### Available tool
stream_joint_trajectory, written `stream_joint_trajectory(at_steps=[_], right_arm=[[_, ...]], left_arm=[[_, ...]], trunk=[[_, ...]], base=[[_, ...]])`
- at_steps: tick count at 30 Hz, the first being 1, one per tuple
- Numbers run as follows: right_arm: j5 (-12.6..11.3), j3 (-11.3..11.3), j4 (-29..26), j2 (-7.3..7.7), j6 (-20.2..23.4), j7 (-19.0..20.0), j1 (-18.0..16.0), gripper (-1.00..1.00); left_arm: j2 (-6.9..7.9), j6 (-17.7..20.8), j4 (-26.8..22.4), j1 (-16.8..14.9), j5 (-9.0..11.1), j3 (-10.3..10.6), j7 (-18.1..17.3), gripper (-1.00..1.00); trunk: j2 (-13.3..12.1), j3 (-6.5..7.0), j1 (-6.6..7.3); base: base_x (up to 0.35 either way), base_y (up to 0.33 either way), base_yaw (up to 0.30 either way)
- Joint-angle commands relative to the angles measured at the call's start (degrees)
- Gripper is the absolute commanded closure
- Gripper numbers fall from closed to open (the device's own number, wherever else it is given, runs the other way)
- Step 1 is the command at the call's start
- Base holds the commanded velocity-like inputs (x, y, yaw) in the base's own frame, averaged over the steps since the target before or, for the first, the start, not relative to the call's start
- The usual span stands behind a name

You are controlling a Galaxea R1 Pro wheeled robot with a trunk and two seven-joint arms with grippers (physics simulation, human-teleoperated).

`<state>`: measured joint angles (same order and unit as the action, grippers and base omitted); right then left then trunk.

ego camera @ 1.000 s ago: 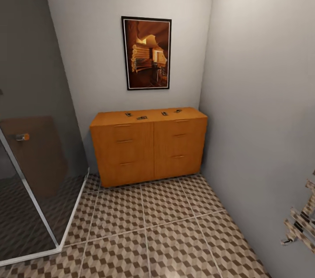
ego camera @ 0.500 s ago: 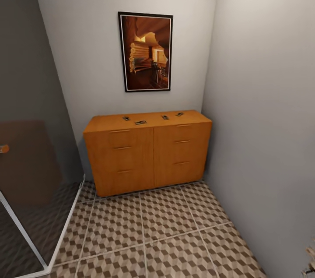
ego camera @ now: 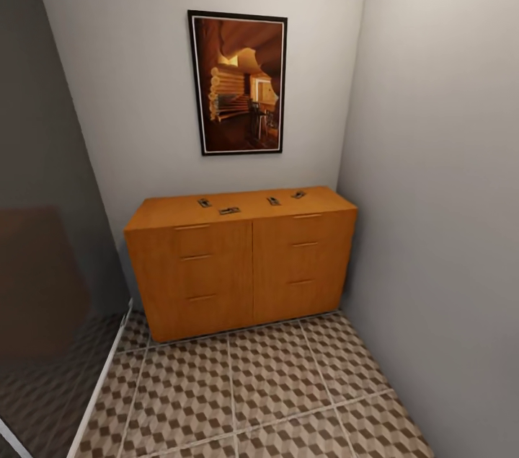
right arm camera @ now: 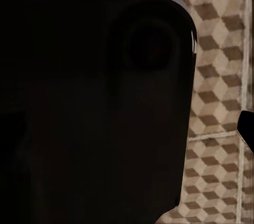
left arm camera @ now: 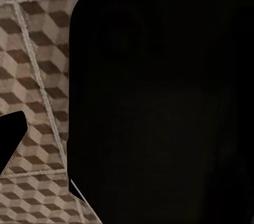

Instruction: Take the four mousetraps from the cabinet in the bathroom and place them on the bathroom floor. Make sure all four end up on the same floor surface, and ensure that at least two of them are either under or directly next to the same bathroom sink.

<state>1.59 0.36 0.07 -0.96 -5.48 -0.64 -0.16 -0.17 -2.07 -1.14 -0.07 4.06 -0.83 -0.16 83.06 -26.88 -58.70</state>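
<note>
Where the two grey walls meet in a corner, the cabinet (ego camera: pixel 241 263) stands against the back wall, a wide, low orange-brown piece with six drawers in two columns, filling the middle of the head view. All four mousetraps lie on its top, well apart from the floor. Two sit on the left half: one mousetrap (ego camera: pixel 205 203) a little further back and a second mousetrap (ego camera: pixel 229 210) just to its right, nearer the front edge. Two more sit on the right half: a third mousetrap (ego camera: pixel 273 201) and a fourth mousetrap (ego camera: pixel 298 194), the last being furthest back and furthest right. They are too small to make out more than dark metal on pale wood.

Above the cabinet, in the upper middle of the frame, hangs a dark-framed picture (ego camera: pixel 238 83) in warm brown tones. Along the left edge a smoky glass panel (ego camera: pixel 43 263) with a pale frame runs down to the floor. The bathroom floor (ego camera: pixel 245 400) spreads across the lower part of the frame, large tiles patterned with small brown, beige and white cubes and pale grout lines.

Both wrist views are mostly taken up by a large black rounded body close to the lens, with the same tiled floor (left arm camera: pixel 37 65) showing past it in the left one and in the right one (right arm camera: pixel 222 75). I cannot tell whether either hand is open or closed.
</note>
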Motion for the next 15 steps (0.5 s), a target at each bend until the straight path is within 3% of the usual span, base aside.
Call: stream_joint_trajectory(at_steps=[1, 15], right_arm=[[0.2, 0.0, 0.0, -0.01, -0.2, -0.1, 0.0, -1.0], [0.2, 0.1, 0.0, -0.01, -0.1, -0.1, 0.0, -1.0]], left_arm=[[-0.01, -0.1, 0.0, 0.0, 0.4, 0.0, 0.0, -1.0], [-0.01, -0.3, 0.0, 0.0, 0.4, 0.0, 0.0, -1.0]], trunk=[[0.0, -0.05, -0.03], [0.0, -0.05, -0.03]], base=[[0.324, 0.0, 0.0], [0.324, 0.0, 0.0]])
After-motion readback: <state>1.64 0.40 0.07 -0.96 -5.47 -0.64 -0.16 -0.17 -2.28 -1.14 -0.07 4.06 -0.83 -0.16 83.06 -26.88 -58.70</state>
